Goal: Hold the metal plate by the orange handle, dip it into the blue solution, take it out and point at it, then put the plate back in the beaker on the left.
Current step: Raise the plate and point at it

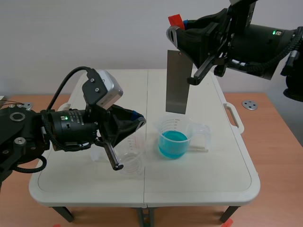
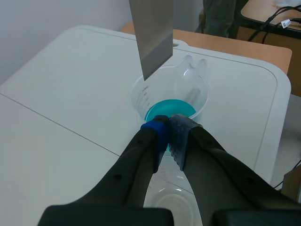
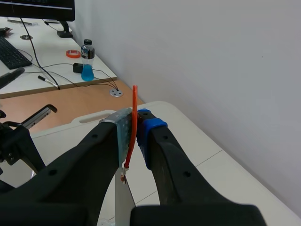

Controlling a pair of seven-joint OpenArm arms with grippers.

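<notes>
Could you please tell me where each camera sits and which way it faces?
Scene view: between the arms, facing across the table to the wall; both arms show, the right gripper raised.
Left wrist view: on the left arm, looking past its shut left gripper at the blue solution.
Right wrist view: on the right arm, looking along the wall, the gripper pinching the orange handle.
All three share the metal plate.

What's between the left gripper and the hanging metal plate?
In the left wrist view, the beaker of blue solution: it stands ahead of the shut left gripper, the metal plate hanging above it.
</notes>
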